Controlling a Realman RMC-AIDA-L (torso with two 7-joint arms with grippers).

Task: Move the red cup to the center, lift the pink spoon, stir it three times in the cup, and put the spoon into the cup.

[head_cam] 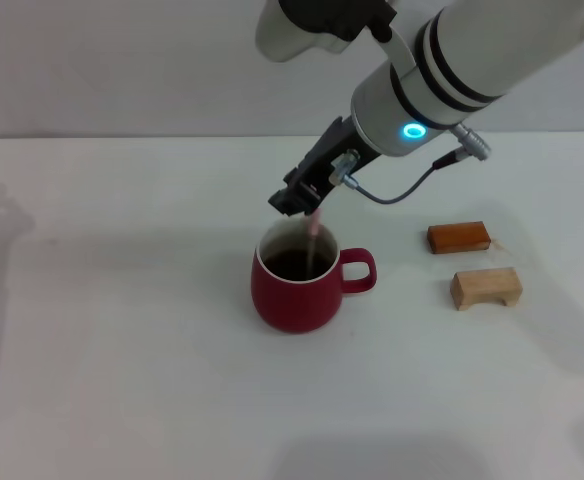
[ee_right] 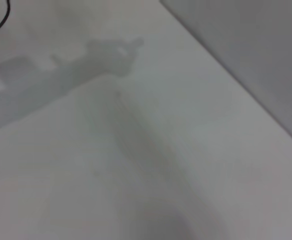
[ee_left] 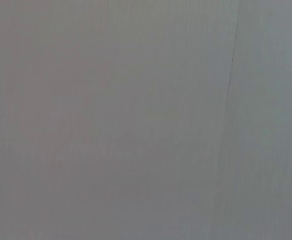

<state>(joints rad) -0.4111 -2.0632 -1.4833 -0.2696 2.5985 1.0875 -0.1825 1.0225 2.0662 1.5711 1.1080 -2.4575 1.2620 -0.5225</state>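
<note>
Right now the right pincer (head_cam: 302, 200) grips the pink spoon (head_cam: 315, 232) by its handle, with the spoon dipping into the red cup (head_cam: 294, 280) in the middle of the white surface (head_cam: 122, 350). To stir well, make small slow circles and stay off the cup's rim. No left pincer shows.

A: What colour is the red cup (head_cam: 294, 290)?
B: Dark red outside, white at the rim, dark within. The pink spoon (head_cam: 315, 226) shows pale pink.
A: At three o'clock from the cup?
B: An orange-brown wooden block (head_cam: 459, 237); below it, a pale tan one (head_cam: 486, 287).
A: The table (head_cam: 122, 350)?
B: Plain white. The right arm (head_cam: 452, 70) is white with black bands and a cyan ring light; its right gripper (head_cam: 297, 195) is black.
</note>
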